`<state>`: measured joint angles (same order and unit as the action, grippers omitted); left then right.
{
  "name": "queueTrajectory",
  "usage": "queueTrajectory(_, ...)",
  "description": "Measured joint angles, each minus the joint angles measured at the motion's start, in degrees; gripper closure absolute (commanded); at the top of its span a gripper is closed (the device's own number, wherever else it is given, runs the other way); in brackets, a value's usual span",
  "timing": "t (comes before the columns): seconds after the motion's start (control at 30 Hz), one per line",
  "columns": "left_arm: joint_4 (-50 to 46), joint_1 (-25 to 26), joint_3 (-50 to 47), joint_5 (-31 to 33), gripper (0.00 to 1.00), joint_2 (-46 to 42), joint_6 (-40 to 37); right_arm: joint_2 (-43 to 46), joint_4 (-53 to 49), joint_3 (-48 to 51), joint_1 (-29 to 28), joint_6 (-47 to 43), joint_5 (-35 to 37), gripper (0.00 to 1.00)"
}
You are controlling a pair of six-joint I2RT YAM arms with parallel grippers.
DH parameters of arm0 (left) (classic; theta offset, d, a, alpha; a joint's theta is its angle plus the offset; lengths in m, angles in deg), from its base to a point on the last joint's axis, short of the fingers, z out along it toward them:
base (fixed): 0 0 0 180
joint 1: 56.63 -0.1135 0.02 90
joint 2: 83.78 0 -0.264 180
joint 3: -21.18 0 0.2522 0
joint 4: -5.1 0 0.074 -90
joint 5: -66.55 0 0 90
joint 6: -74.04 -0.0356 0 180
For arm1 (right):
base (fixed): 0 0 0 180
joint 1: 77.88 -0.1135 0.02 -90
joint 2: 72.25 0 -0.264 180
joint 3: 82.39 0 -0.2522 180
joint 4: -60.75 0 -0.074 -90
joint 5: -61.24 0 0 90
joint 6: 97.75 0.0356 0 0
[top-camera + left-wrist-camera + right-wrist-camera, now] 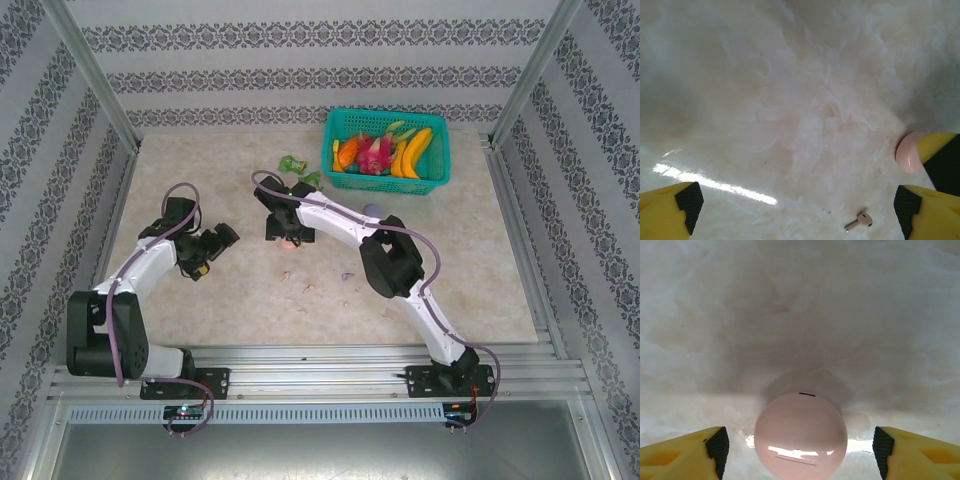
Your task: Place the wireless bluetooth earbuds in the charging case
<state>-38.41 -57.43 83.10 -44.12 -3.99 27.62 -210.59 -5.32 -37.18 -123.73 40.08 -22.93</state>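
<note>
Lying flat: pale pink stemmed earbud (859, 220) | left fingers (670, 212) spread | right fingers (687, 452) spread, flanking pink case (800, 436)

No readable text, labels or numbers; round pale pink plastic case (800, 437) shows just a tiny dark dash.

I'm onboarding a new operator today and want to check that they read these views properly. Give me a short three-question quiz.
1. True or false: the right gripper is clamped on the pink case.
2. What lies on the table just ahead of the left gripper? A) a banana B) a pink earbud C) a green wrapper
3. Fill in: the fruit sits in a teal ____.

Key: 1 false, since its jaws stand open on either side of the case, without touching it; 2 B; 3 basket.
</note>
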Motion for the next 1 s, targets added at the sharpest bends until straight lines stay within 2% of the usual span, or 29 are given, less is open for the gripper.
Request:
queueTrajectory(0.17, 0.79, 0.00, 1.09, -1.40, 0.00, 4.00, -0.02, -1.49, -0.24, -0.09, 0.00, -0.46, -0.87, 0.33)
queueTrajectory(0.33, 0.96, 0.00, 1.88, -2.32, 0.00, 6.25, -0.22, -1.92, -0.11, -0.09, 0.00, -3.04, -1.88, 0.44)
queueTrajectory(0.6, 0.85, 0.00, 4.59, -3.04, 0.00, 6.75, -1.22, -0.50, 2.27, 2.64, 0.74, -15.78, -5.11, 0.48)
queueTrajectory(0.67, 0.83, 0.00, 5.03, -3.13, 0.00, 6.75, -1.31, 0.24, 2.84, 3.91, 1.14, -20.39, -6.51, 0.46)
queueTrajectory(0.77, 0.76, 0.00, 5.42, -3.26, 0.00, 7.06, -1.51, 0.74, 2.71, 4.79, 1.73, -26.75, -8.26, 0.33)
queueTrajectory(0.83, 0.79, 0.00, 5.57, -3.48, 0.00, 7.72, -1.53, 0.83, 2.47, 4.81, 2.14, -29.86, -9.25, 0.29)
queueTrajectory(1.0, 0.74, 0.00, 5.60, -4.68, 0.00, 9.57, -1.55, 2.91, 1.95, 5.33, 4.50, -31.47, -10.54, 0.26)
